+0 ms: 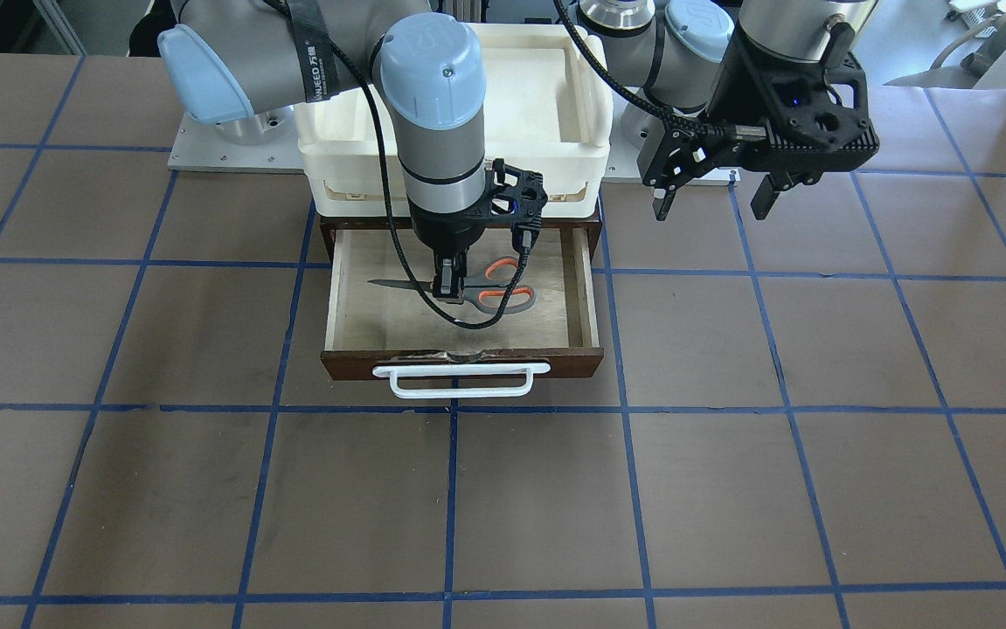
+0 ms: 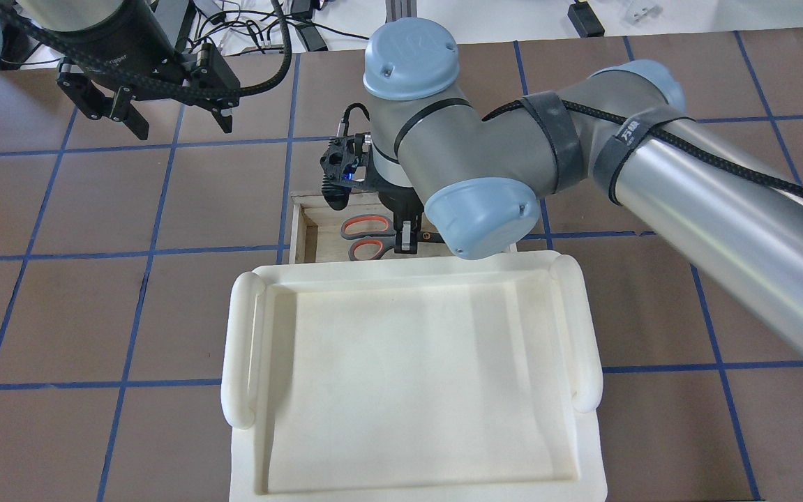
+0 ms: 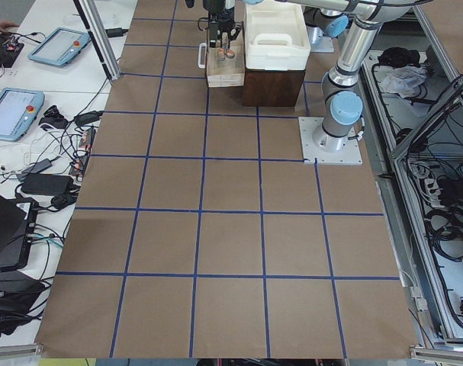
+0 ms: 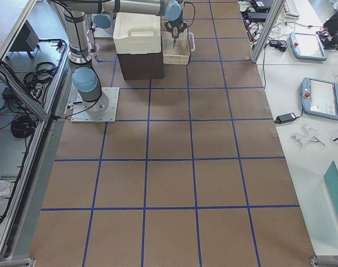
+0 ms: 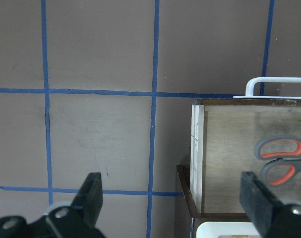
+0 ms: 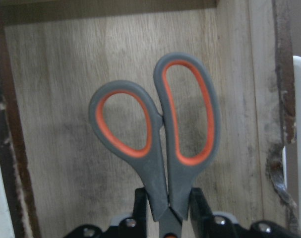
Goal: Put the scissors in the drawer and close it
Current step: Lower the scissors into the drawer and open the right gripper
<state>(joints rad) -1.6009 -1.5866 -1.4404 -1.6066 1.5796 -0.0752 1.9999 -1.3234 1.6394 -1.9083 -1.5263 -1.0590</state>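
The scissors (image 1: pixel 503 297), grey handles with orange-red inner loops, are held just above the floor of the open drawer (image 1: pixel 592 297), blades pointing to the robot's right. My right gripper (image 1: pixel 451 284) reaches straight down into the drawer and is shut on the scissors near the pivot. In the right wrist view both fingers (image 6: pixel 140 203) press the scissors (image 6: pixel 160 134) over the pale drawer floor (image 6: pixel 56 99). The white bar handle (image 1: pixel 461 380) is on the chipped drawer front. My left gripper (image 1: pixel 714 205) hangs open and empty above the table, beside the drawer; from its wrist view the scissors (image 5: pixel 281 158) show in the drawer (image 5: pixel 197 158).
A white plastic tray (image 1: pixel 363 183) sits on the dark brown cabinet (image 3: pixel 273 84) that holds the drawer, and hides the drawer's rear in the overhead view (image 2: pixel 241 348). Brown table with a blue tape grid all around.
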